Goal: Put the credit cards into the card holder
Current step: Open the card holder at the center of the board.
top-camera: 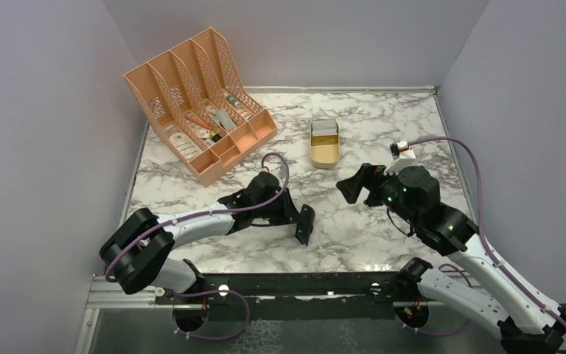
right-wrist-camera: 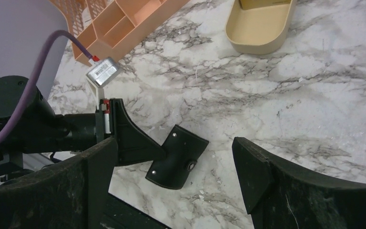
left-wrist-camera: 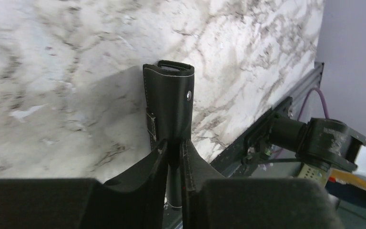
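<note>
The black card holder point(left-wrist-camera: 169, 102) is held up off the marble near the table's front edge, folded, snap stud outward. My left gripper point(left-wrist-camera: 174, 143) is shut on its near end; the same grip shows from above point(top-camera: 295, 215), with the card holder point(top-camera: 306, 225) sticking out to the right. The right wrist view looks down on the card holder point(right-wrist-camera: 178, 157) between the wide-apart fingers of my right gripper point(right-wrist-camera: 175, 143), which hangs open and empty above it point(top-camera: 354, 184). The credit cards point(top-camera: 324, 129), a whitish stack, lie in the far end of a gold tin point(top-camera: 324, 151).
A peach desk organiser point(top-camera: 199, 103) with pens and small items stands at the back left. The gold tin point(right-wrist-camera: 259, 26) sits mid-table beyond both grippers. The black mounting rail point(top-camera: 287, 284) runs along the front edge. Grey walls enclose three sides.
</note>
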